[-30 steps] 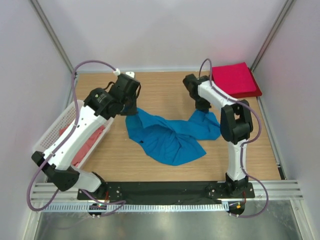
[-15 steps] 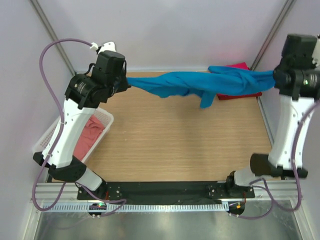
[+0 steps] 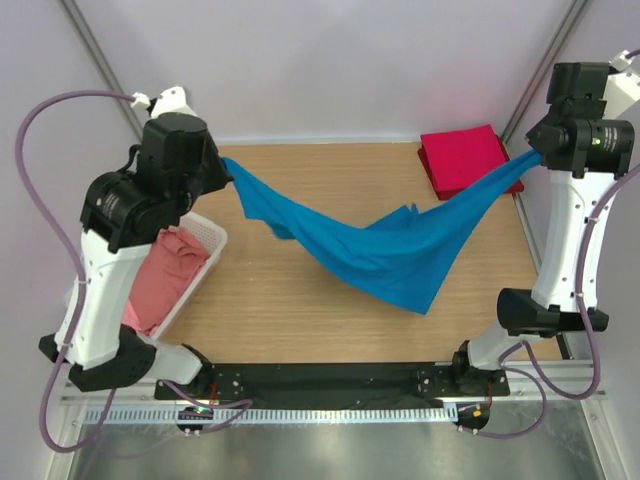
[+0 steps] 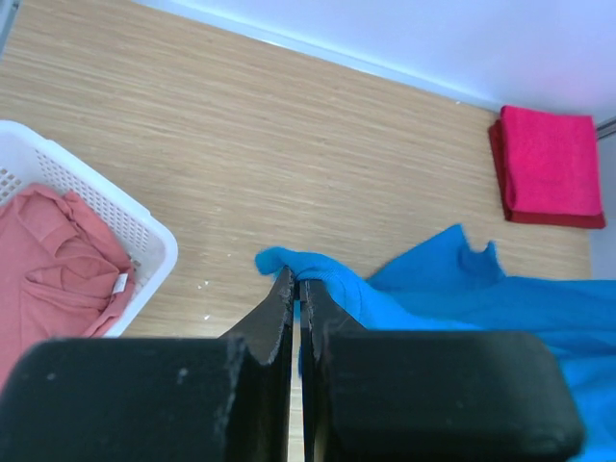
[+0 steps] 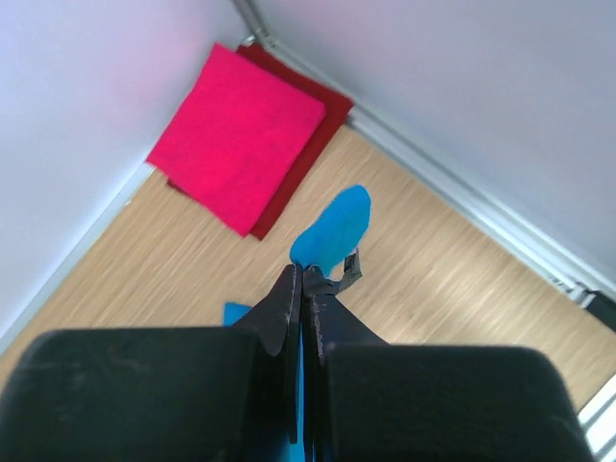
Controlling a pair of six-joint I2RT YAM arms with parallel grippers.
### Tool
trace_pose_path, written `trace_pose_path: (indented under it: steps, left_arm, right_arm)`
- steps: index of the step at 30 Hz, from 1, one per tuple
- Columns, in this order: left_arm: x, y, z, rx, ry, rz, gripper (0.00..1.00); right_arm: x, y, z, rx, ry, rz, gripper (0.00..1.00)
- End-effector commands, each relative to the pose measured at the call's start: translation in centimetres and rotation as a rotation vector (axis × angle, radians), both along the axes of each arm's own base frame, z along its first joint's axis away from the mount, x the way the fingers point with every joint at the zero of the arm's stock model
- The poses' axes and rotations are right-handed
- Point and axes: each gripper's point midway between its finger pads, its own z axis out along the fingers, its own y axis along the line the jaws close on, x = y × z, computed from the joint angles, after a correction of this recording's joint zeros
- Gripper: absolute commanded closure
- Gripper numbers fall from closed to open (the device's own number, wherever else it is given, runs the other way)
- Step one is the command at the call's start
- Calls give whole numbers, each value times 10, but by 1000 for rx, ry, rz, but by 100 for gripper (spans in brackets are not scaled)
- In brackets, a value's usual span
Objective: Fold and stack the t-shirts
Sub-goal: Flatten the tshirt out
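Aloft, the blue t-shirt (image 3: 385, 250) hangs stretched left to right between both arms, left gripper (image 3: 228, 163) and right gripper (image 3: 533, 157) each clenched on an end, its middle sagging over the table (image 3: 300, 300)

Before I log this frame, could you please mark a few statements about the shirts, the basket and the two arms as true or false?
1. The blue t-shirt hangs between the left gripper and the right gripper, both with jaws shut on it. True.
2. The red t-shirt lies in the white basket. False: it lies folded at the table's far right corner.
3. The basket holds a pink t-shirt. True.
4. The blue t-shirt lies folded flat on the table. False: it is held up unfolded, sagging in the middle.
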Motion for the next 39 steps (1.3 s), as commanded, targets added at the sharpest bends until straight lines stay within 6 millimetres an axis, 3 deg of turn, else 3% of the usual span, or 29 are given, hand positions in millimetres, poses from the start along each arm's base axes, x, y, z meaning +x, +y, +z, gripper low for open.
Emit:
trace_pose_path:
  steps: [1, 3, 4, 6, 7, 9, 12, 13, 17, 18, 19, 21, 22, 23, 25, 26, 29, 30, 31, 32, 33, 34, 35, 36, 37, 38, 39]
  left_arm:
    - [-11, 13, 25, -71, -86, 31, 100]
    - [-12, 11, 16, -62, -62, 23, 100]
    - [-12, 10, 2, -43, -29, 18, 100]
    - [-12, 5, -13, -32, 4, -7, 100]
    - [-10, 2, -33, -11, 39, -17, 100]
    - [-10, -4, -52, 4, 78, -43, 100]
    - [-11, -7, -90, 52, 162, -60, 100]
    - [-12, -7, -105, 75, 198, -65, 100]
    - [-14, -7, -134, 108, 267, -66, 100]
    - [-14, -6, -140, 110, 281, -65, 100]
    - [-13, -6, -144, 110, 296, -61, 100]
    - [-11, -1, -160, 111, 351, -36, 100]
    - [-10, -2, -165, 101, 378, -38, 100]
    - [-10, 0, -170, 104, 404, -30, 100]
    - [-4, 5, -179, 112, 438, -7, 100]
    - [-2, 7, -180, 113, 443, 3, 99]
    - [5, 10, -184, 101, 450, 27, 100]
    - [9, 10, -185, 94, 443, 32, 100]
    - [12, 10, -187, 94, 445, 33, 100]
    - [13, 10, -191, 94, 450, 34, 100]
    - [14, 7, -193, 90, 452, 25, 100]
    - [19, 5, -195, 86, 445, 20, 100]
    - [20, 4, -200, 91, 453, 12, 100]
    - [21, 3, -202, 92, 458, 4, 100]
    - [24, 1, -203, 90, 453, 1, 100]
    - [25, 1, -207, 95, 459, -5, 100]
    - [27, 0, -207, 86, 455, -13, 100]
  right_arm:
    - [-40, 25, 14, 114, -52, 65, 99]
    - [-19, 43, -14, 200, -19, 140, 99]
    - [-10, 50, -47, 253, 58, 147, 99]
    - [16, 71, -80, 348, 90, 236, 99]
    - [28, 78, -118, 391, 153, 252, 99]
    - [46, 92, -167, 452, 261, 292, 99]
    - [74, 123, -228, 485, 400, 383, 99]
    - [85, 143, -226, 459, 403, 445, 99]
    - [128, 185, -254, 475, 445, 531, 99]
    - [134, 211, -256, 496, 447, 597, 99]
    - [153, 226, -268, 503, 448, 629, 99]
    - [164, 260, -276, 504, 465, 716, 99]
    - [175, 270, -264, 496, 439, 749, 98]
    - [181, 275, -288, 491, 483, 748, 95]
    - [186, 279, -285, 471, 474, 762, 86]
    - [185, 274, -279, 449, 464, 745, 69]
    - [165, 243, -269, 399, 504, 617, 57]
    - [152, 230, -247, 380, 488, 556, 56]
    - [125, 217, -250, 394, 556, 451, 55]
    - [110, 209, -245, 395, 568, 379, 54]
    - [90, 195, -217, 381, 524, 316, 53]
    - [62, 190, -230, 398, 598, 256, 53]
    - [48, 190, -230, 468, 571, 152, 52]
    - [24, 196, -206, 542, 507, 154, 52]
    - [5, 203, -237, 595, 553, 124, 53]
    - [-9, 212, -239, 658, 530, 85, 53]
    - [-36, 215, -252, 695, 543, 58, 53]
